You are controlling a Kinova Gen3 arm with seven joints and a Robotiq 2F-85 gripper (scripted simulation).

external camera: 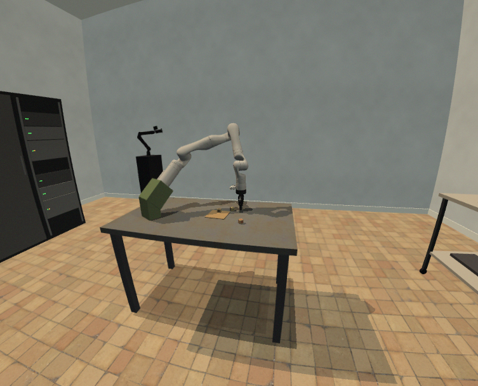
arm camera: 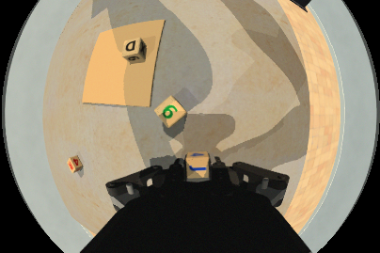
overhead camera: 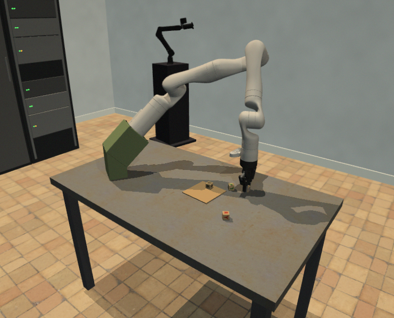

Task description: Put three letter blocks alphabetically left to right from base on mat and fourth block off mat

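My gripper (overhead camera: 245, 186) stands low at the table and is shut on a block with a blue mark on top (arm camera: 197, 166), right of the mat. The tan mat (overhead camera: 203, 191) lies flat on the table; it also shows in the wrist view (arm camera: 122, 64). A block with a black letter (overhead camera: 209, 185) sits on the mat near its far edge (arm camera: 134, 49). A block with a green digit (overhead camera: 231, 186) (arm camera: 170, 113) lies just off the mat's corner, between the mat and my gripper. A block with a red letter (overhead camera: 226, 215) lies alone on the table nearer the front (arm camera: 75, 164).
The arm's green base (overhead camera: 121, 150) stands at the table's back left. A black pedestal with a camera arm (overhead camera: 171, 102) stands behind the table. A server rack (overhead camera: 25, 78) is at the left wall.
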